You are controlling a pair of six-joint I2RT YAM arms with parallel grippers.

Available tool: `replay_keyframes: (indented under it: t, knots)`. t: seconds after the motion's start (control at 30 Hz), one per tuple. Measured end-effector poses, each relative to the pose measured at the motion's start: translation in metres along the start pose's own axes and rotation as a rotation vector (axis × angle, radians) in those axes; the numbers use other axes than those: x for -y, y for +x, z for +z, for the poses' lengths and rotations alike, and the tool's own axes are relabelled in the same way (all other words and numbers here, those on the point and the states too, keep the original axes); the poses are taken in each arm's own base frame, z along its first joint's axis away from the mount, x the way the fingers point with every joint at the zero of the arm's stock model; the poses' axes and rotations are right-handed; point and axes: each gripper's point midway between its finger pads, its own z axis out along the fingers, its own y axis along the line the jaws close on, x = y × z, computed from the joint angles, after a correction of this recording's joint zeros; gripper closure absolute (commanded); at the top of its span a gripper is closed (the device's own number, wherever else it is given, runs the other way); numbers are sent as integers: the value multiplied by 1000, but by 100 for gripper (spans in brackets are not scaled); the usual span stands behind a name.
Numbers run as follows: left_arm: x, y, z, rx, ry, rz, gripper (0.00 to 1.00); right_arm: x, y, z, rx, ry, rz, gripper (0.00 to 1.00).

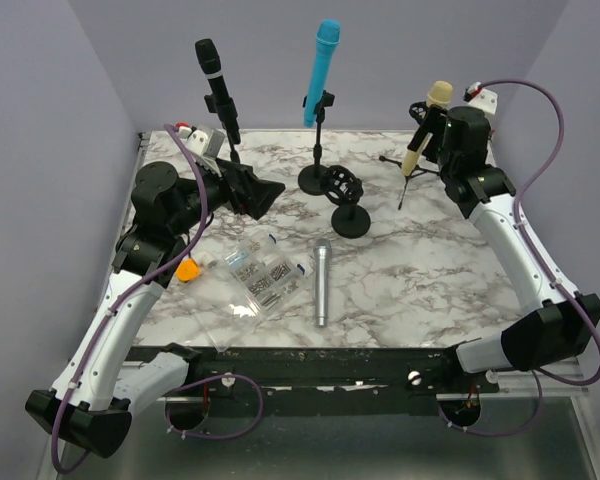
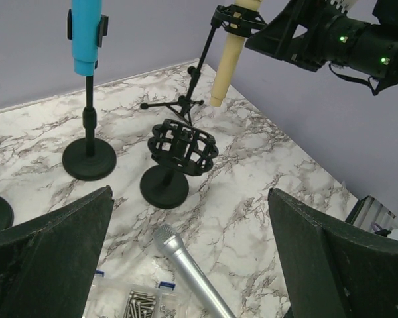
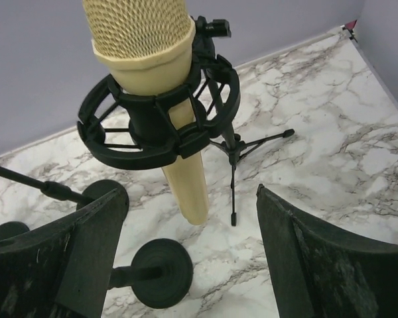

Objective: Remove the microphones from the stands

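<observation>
A cream microphone sits tilted in a black shock mount on a small tripod stand at the back right. My right gripper is open right beside it. The microphone's lower body lies ahead between the two fingers, and neither touches it. My left gripper is wide open over the left middle of the table, holding nothing. From the left wrist view the cream microphone shows with the right gripper next to it.
A silver microphone lies loose on the marble. An empty shock-mount stand is mid-table. A blue microphone and a black one stand behind. A clear box of screws and an orange object are front left.
</observation>
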Motion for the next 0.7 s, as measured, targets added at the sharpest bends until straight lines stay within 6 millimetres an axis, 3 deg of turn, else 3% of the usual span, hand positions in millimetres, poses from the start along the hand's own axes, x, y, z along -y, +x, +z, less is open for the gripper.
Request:
replay_keyframes:
  t: [0.07,0.3,0.43,0.53,0.7]
  knots:
    - [0,0,0,0,0,0,1,-1,-7,-3,3,2,0,16]
    - [0,0,0,0,0,-1,1,-11,-99,-28,194,-5,41,11]
    - [-1,-1,-1,1,-2,-5,1,-21,-132,-25,262,-10,43,10]
    - [-3,-1,-1,2,-6,-7,1,-27,-135,-8,262,6,22,10]
    - [-3,-1,-1,3,-7,-7,1,-31,-106,29,194,41,-36,13]
